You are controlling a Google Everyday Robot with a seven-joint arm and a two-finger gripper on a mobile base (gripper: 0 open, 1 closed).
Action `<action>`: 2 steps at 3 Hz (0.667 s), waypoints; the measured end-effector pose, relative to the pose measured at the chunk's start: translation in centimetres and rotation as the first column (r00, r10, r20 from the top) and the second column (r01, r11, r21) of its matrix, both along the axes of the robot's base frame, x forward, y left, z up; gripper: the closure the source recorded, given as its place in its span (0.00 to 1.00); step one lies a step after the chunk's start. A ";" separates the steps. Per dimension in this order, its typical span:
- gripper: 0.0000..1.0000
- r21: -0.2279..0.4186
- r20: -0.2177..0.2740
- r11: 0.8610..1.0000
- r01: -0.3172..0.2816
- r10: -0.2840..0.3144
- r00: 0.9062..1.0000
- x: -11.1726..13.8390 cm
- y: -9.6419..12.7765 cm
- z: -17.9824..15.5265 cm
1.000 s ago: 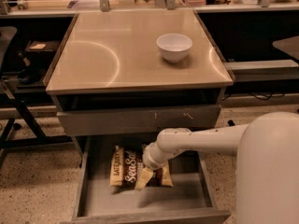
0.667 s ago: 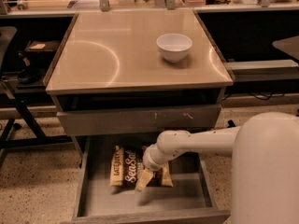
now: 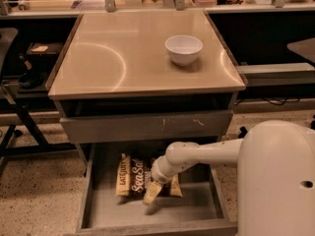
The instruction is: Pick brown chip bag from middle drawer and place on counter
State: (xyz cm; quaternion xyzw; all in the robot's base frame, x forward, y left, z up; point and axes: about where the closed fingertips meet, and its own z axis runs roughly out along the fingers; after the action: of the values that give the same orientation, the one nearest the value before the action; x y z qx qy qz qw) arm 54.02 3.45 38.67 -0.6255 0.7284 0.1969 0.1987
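Brown chip bag (image 3: 132,176): flat in the open middle drawer (image 3: 98,211), near its rear edge, exposed from above.
Gripper (image 3: 152,192): over the bag's right end; grip state cannot be told.

Floor (image 3: 34,191): speckled stone, spreading under the furniture.
Workbench (image 3: 98,5): running along the back, carrying clutter.
Dark chair (image 3: 7,43): standing at the left edge.
Light: glowing warm amber.
Gripper (image 3: 152,191): hovering low inside the middle drawer (image 3: 162,213).

A bowl (image 3: 183,49) sits toward the table's (image 3: 108,58) back right corner, and below its front edge the pincer (image 3: 153,191) hangs over the chip bag (image 3: 133,177) in the drawer (image 3: 113,213).
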 end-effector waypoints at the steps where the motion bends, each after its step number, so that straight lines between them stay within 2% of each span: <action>1: 0.18 0.000 -0.001 1.000 0.000 0.000 1.000 0.0 0.0 -0.1; 2: 0.41 0.000 -0.001 1.000 0.000 0.000 1.000 0.0 0.0 -0.1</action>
State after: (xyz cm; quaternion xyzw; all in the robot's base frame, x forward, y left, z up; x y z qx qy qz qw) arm 53.99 3.47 38.61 -0.6254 0.7284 0.1973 0.1984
